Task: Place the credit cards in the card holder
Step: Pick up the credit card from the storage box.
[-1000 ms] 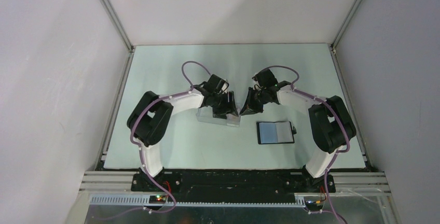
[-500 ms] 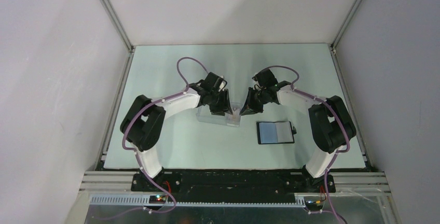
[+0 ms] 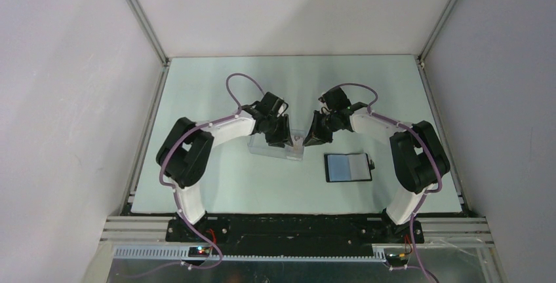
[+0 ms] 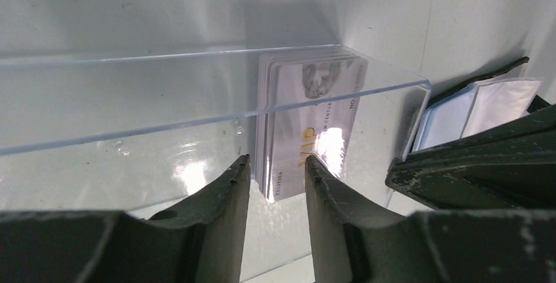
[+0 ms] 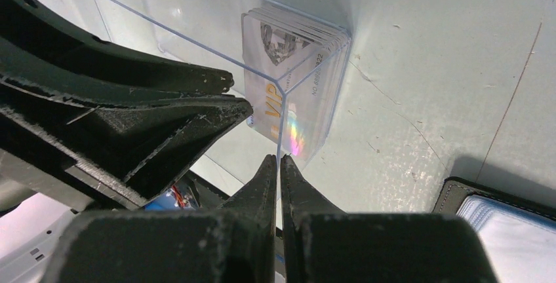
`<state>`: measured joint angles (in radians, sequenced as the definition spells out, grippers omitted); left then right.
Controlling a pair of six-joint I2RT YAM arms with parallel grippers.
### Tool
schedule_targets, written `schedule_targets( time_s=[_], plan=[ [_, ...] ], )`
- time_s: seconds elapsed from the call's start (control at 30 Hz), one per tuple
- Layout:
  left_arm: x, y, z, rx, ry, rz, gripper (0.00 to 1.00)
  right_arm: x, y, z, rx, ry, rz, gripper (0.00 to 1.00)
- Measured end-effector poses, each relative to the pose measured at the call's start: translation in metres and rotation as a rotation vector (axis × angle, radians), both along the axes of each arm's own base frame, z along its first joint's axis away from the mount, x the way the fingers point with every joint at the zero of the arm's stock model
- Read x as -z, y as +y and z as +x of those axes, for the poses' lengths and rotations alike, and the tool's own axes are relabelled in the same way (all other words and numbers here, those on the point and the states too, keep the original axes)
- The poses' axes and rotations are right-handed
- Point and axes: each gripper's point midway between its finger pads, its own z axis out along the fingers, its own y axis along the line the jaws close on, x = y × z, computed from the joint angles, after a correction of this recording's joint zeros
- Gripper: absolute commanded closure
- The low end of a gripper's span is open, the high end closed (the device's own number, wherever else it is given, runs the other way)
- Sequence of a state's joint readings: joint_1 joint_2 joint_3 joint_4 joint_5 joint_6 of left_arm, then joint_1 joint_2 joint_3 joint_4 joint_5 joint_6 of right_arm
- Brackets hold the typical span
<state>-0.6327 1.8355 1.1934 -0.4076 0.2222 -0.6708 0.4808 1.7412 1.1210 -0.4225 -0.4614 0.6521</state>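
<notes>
Several pale credit cards (image 4: 308,119) lie flat as a stack at the right end of a clear plastic box (image 4: 131,99) in mid-table. My left gripper (image 4: 277,158) reaches into the box, its jaws partly open and straddling the stack's near corner, with a thin gap on the left side. My right gripper (image 5: 280,158) is shut on the box's end wall beside the cards (image 5: 295,93). The card holder (image 3: 347,167) lies open flat to the right of the box, black-rimmed with pale blue pockets up.
Both arms (image 3: 197,152) curve inward and meet over the box (image 3: 269,149). The right gripper's dark fingers (image 4: 485,158) crowd the left wrist view, with the card holder (image 4: 472,106) behind them. White enclosure walls (image 3: 79,99) ring the pale green table.
The left gripper has shifted a little and its jaws have narrowed around the card stack. The right gripper and the card holder have stayed put.
</notes>
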Motion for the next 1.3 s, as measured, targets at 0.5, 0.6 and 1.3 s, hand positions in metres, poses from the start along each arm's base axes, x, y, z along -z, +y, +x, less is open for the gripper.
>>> schedule_targets(
  time_s=[0.5, 0.6, 1.3],
  plan=[
    [0.0092, 0.0, -0.0013, 0.005, 0.023, 0.016, 0.81, 0.0001, 0.0001, -0.0006, -0.001, 0.002, -0.001, 0.96],
    [0.0062, -0.0032, 0.0004, 0.014, 0.012, 0.011, 0.87, 0.0001, 0.0003, -0.0009, -0.002, 0.002, 0.0, 0.96],
    [0.0062, -0.0034, -0.0011, 0.032, 0.01, 0.023, 0.99, 0.0003, 0.0003, -0.0032, -0.005, 0.013, 0.001, 0.96]
  ],
)
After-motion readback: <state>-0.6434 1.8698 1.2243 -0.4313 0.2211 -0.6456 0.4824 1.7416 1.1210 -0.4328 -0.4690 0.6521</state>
